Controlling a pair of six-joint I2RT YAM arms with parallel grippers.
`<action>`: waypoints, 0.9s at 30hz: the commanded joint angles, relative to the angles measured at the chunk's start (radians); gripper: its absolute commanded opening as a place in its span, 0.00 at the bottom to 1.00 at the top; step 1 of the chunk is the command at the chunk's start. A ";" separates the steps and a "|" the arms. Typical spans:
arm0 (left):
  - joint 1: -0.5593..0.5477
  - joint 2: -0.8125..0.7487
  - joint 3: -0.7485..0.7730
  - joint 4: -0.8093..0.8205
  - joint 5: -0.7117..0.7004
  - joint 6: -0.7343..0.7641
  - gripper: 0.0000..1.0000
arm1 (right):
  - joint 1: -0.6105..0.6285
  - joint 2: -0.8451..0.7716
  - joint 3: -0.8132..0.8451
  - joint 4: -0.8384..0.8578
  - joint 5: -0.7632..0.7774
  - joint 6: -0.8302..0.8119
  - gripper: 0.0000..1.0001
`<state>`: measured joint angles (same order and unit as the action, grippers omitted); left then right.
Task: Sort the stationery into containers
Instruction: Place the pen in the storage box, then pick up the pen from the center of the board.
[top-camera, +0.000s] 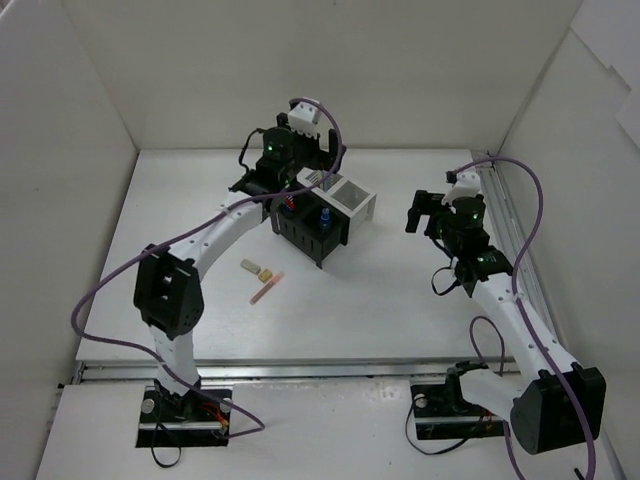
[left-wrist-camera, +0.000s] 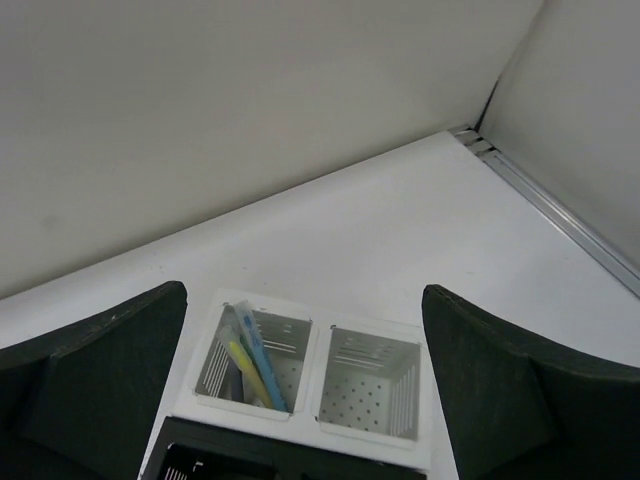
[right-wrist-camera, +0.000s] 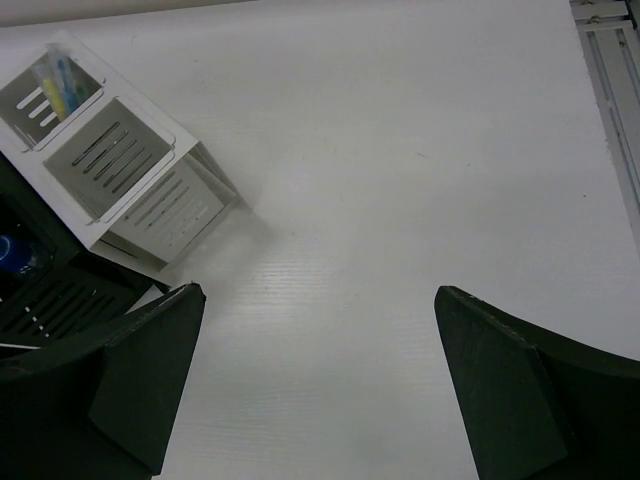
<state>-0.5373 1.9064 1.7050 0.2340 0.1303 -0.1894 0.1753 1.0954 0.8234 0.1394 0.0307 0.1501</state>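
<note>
White bin (left-wrist-camera: 212, 368) w/ the pens (left-wrist-camera: 255, 365) (one yellow, one blue) sits right under the left end effector (left-wrist-camera: 303, 292). It hangs above the bin wide open, nothing btwn the fingers. So imo this is the drop-off end of a pen run: that bin has its pens and the left arm has nothing to carry atm. 2nd white bin (left-wrist-camera: 352, 352) right beside it looks empty. Bottle (top-camera: 325, 215) w/ the blue cap stands in one of the black bins (top-camera: 300, 240).

Right end effector (right-wrist-camera: 318, 292) is also spread open and empty. It hovers over bare surface (top-camera: 400, 300) to the right of the block, well apart from any stationery.

Left to sort afaict: two erasers (top-camera: 257, 268) and a pink marker (top-camera: 266, 291). They lie near each other on the left arm's side, in front of the black bins.

Next move, prob: left arm lifts clear of the bins, swings back toward its base and comes down over one of those three. Marker is slim and lies diagonal, so the wrist needs to turn so the fingers close across it, not along it. Erasers are short blocks, look like the easier grab. Which bin the erasers belong in, can't tell from here.
</note>
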 joint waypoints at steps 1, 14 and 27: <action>0.003 -0.167 -0.004 -0.100 0.091 0.041 1.00 | -0.005 -0.037 0.059 -0.001 -0.052 0.022 0.98; 0.003 -0.812 -0.868 -0.327 -0.077 -0.094 1.00 | 0.107 0.129 0.097 -0.181 0.066 0.173 0.98; 0.003 -0.670 -1.070 -0.306 -0.126 -0.188 0.93 | 0.115 0.092 0.060 -0.179 0.035 0.198 0.98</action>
<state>-0.5373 1.1927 0.6075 -0.1432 0.0319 -0.3496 0.2840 1.2278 0.8768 -0.0681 0.0635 0.3397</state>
